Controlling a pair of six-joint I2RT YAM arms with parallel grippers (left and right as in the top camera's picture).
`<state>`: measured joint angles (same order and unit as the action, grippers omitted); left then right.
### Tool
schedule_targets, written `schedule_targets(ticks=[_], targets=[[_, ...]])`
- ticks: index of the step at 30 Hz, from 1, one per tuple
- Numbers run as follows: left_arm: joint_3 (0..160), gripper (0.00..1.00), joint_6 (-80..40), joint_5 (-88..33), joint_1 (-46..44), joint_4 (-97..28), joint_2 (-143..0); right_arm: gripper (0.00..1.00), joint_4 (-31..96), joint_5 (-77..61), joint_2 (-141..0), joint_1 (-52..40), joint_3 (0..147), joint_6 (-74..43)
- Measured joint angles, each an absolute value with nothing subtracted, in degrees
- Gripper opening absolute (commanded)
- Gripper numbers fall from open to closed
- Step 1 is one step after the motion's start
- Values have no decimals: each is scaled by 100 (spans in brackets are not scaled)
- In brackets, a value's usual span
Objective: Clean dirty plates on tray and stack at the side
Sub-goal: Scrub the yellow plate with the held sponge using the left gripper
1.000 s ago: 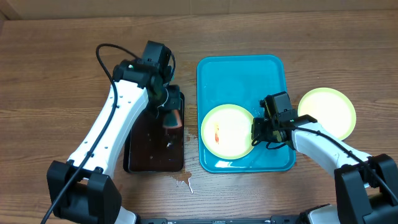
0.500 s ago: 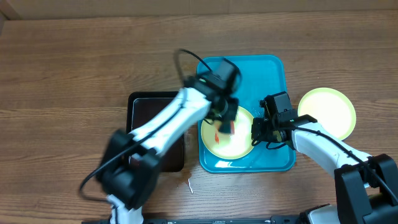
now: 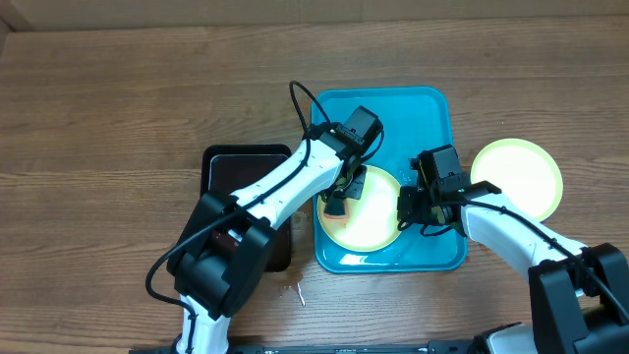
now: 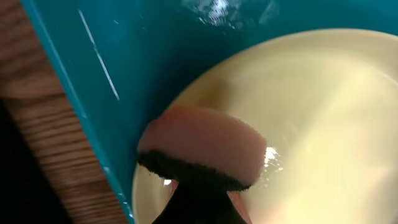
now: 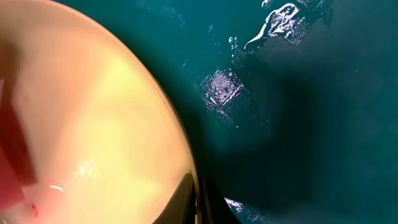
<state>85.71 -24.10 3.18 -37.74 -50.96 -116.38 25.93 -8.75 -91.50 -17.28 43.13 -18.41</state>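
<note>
A pale yellow-green plate [image 3: 373, 214] lies in the teal tray [image 3: 432, 128] at its front left. My left gripper [image 3: 339, 197] is shut on a pink sponge with a black top side and presses it on the plate's left part [image 4: 323, 124]. My right gripper [image 3: 405, 211] is shut on the plate's right rim [image 5: 186, 174], one finger above and one below. A second pale yellow-green plate [image 3: 519, 177] lies on the table right of the tray. No blue-white plate is distinguishable.
A black tray [image 3: 231, 172] sits left of the teal tray, partly under my left arm. Water drops lie on the teal tray floor [image 5: 273, 25] and on the table in front of the black tray [image 3: 290, 288].
My left arm has swung from the black tray over to the teal tray with the sponge and set it on the plate's left part. The right arm has not moved.
</note>
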Motion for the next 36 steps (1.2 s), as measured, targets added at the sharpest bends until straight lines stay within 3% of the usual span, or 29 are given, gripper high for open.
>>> schedule_targets(ticks=[5,22,28,36], targets=[[8571,4,-2152,148,-3774,-4915,-11651,4,2600,-880,-9150,-1728,4316,-1841],[8582,4,-1695,-2620,-3667,-5122,-12068,4,2648,-884,-9150,-1730,4320,-1837],[8591,4,-1925,-2174,-3664,-5647,-12068,4,2650,-884,-9150,-1728,4322,-1841],[8744,4,-2410,-381,-3675,-6025,-12068,4,2657,-969,-9153,-1734,4322,-1841]])
